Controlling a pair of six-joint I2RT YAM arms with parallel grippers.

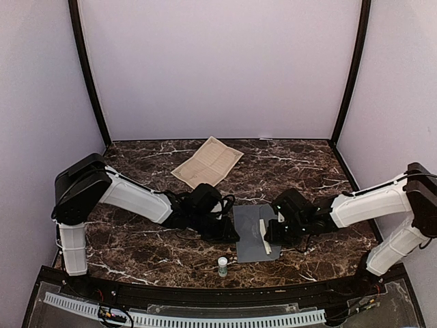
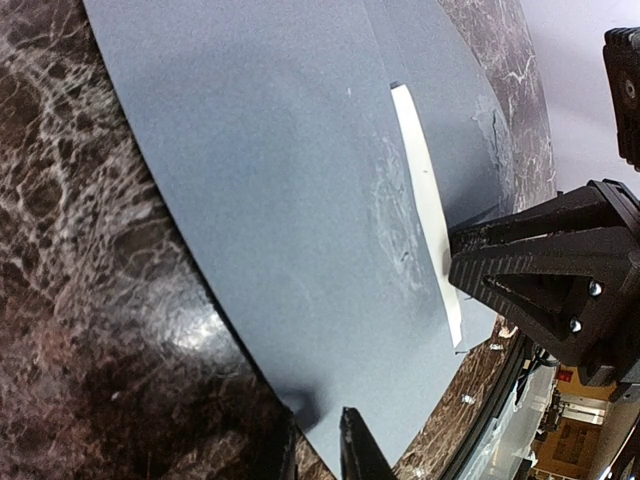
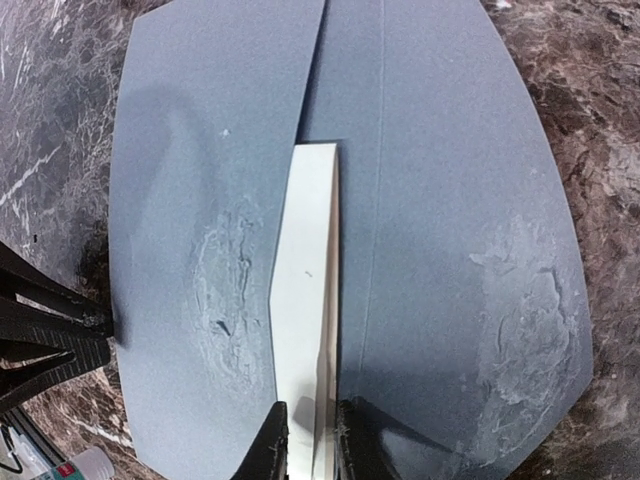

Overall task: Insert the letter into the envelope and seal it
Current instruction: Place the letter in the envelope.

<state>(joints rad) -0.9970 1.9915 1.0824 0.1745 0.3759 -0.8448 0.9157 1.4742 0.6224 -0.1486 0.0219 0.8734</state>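
White strip (image 3: 305, 280) pinched by right gripper (image 3: 306, 438); left gripper (image 2: 320, 445) clamps envelope (image 2: 280, 180).

Flat slate-grey paper envelope (image 2: 300, 200) cut off by the left wrist view's top edge, left gripper (image 2: 320, 455) only fingertips at the bottom edge, its hold untellable, narrow white paper strip (image 3: 305, 260) with its lower end hidden between the fingers of the right gripper (image 3: 308, 445), tan printed sheet (image 1: 207, 162) with text too small to read

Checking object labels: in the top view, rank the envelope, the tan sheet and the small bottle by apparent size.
1. envelope and tan sheet: about alike. The sheet lies farther from the camera and the envelope is partly covered, so I won't rank them.
2. bottle: clearly smallest.
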